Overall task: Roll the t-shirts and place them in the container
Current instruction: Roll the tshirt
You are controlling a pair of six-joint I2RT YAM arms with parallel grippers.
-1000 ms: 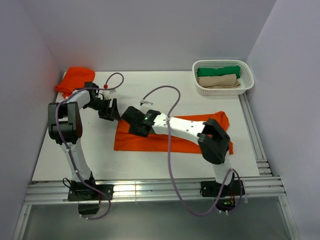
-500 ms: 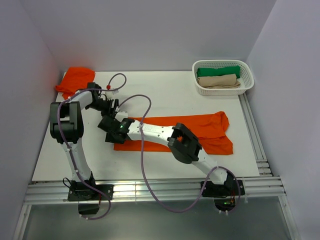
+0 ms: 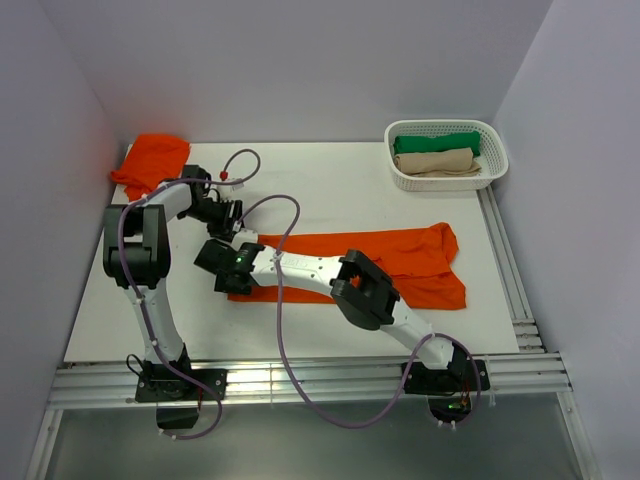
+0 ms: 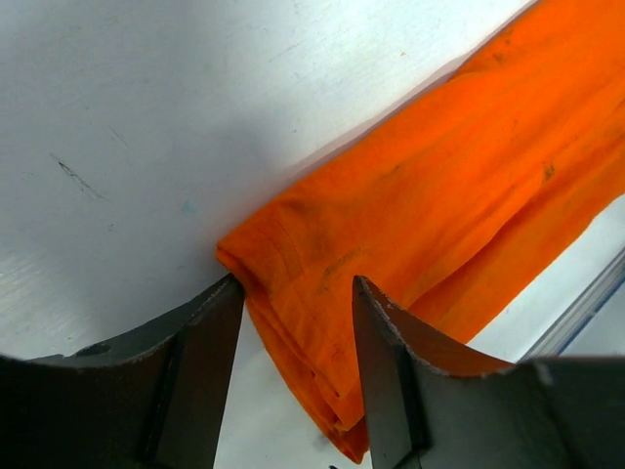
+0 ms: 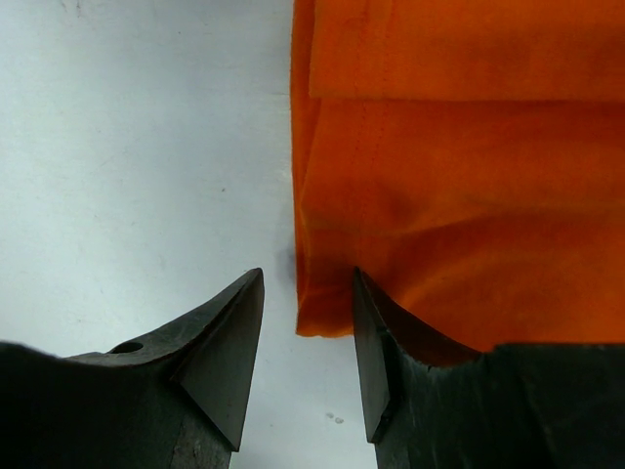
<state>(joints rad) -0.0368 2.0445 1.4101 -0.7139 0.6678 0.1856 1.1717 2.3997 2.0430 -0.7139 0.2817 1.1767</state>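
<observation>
**Both corners to be taken at the narrow end of the folded shirt**

A bright orange t-shirt (image 3: 390, 262) is laid as a long folded band across the middle of the bench (image 3: 330, 190); a second t-shirt (image 3: 152, 160) is bunched at the far left corner. The left gripper (image 4: 293, 322) is held spread over the far corner of the band's left end, and the right gripper (image 5: 308, 322) is likewise spread at the near corner; nothing is grasped by either. For a tight roll, all stacked layers should be caught at both corners and the edge turned over evenly. The bench is white, smooth and faintly scuffed, so the cloth may be expected to slide. Plain pale walls enclose it, and a white mesh basket (image 3: 492, 172) is set at the far right.
</observation>
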